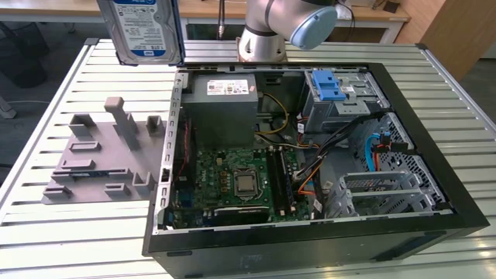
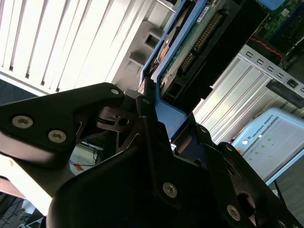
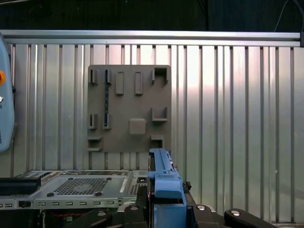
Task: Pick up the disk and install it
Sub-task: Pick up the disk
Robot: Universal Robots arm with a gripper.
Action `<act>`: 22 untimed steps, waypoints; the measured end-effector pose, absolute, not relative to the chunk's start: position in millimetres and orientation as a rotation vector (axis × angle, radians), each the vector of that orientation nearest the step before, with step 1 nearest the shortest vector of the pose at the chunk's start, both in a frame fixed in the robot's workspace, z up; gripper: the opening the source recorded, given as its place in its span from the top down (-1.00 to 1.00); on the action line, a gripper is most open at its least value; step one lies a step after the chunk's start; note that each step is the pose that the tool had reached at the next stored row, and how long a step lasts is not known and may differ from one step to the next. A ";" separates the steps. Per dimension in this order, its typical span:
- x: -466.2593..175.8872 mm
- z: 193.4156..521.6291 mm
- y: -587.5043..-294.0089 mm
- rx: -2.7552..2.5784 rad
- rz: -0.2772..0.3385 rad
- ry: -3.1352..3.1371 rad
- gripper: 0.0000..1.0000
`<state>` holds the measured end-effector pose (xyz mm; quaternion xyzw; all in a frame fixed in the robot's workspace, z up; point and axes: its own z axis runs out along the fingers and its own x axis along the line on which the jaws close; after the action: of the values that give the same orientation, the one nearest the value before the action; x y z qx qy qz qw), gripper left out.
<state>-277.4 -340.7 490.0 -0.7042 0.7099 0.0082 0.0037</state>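
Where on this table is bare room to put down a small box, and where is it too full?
In the exterior view, bare slats of the table lie below the grey fixture plate and above it, up to the table's edges. Inside the computer case it is crowded with the motherboard and cables.

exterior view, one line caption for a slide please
The disk held upright above the slatted table, beside the open computer case.

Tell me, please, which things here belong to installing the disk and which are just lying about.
Job: the disk, clamped in the claw; open computer case; its drive cage.
Lying about: grey slotted tray; control pendant; power supply box.
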 end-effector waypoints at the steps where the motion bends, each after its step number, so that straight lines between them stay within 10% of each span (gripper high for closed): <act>1: -277.2 490.0 -340.7 -2.207 0.026 2.225 0.27; 22: -271.9 490.0 -340.8 -2.207 0.026 2.225 0.27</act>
<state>-271.9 -340.8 490.0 -0.7042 0.7099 0.0082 0.0037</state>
